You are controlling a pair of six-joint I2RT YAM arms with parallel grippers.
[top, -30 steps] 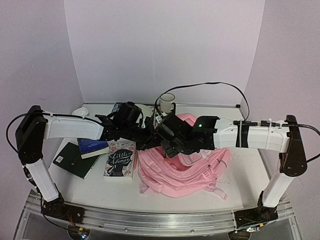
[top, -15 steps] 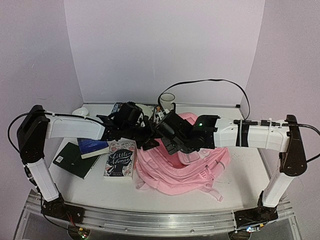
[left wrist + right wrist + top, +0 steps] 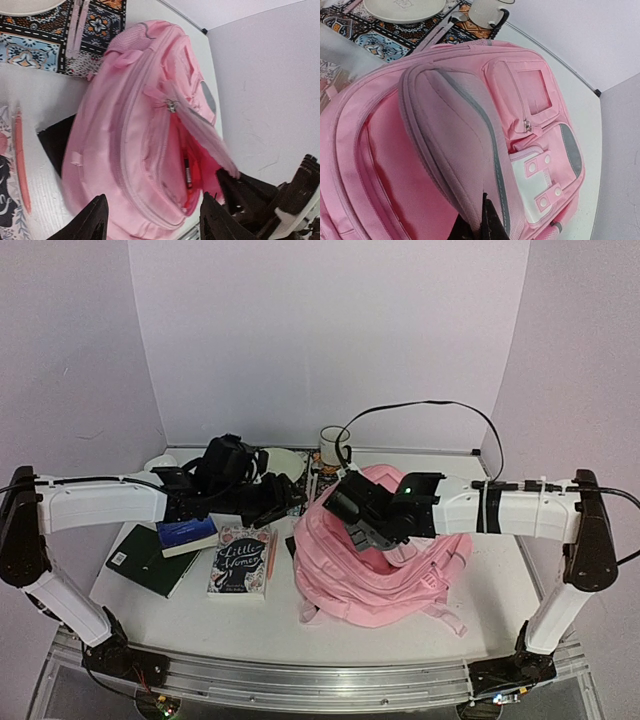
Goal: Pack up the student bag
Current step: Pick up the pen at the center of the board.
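The student bag (image 3: 385, 565), a big pink backpack, lies at the table's middle right with its main pocket gaping. My right gripper (image 3: 362, 530) is shut on the edge of the bag's front flap (image 3: 465, 150) and holds it up; the pinch shows at the bottom of the right wrist view (image 3: 482, 222). A white patch (image 3: 537, 180) sits on the bag's front. My left gripper (image 3: 155, 222) hangs open just left of the bag (image 3: 130, 130), with nothing between its fingers. A thin dark pen-like thing (image 3: 188, 172) lies inside the open pocket.
Left of the bag lie a "Little Women" book (image 3: 242, 560), a blue book (image 3: 188, 533), a dark green book (image 3: 148, 560) and an orange pencil (image 3: 271, 552). A mug (image 3: 333, 445) and a plate (image 3: 283, 462) on a patterned mat (image 3: 375, 37) stand behind.
My left gripper has opened and drawn back to the left, away from the bag. My right gripper has moved a little to the right, still holding the flap, and the bag has shifted with it.
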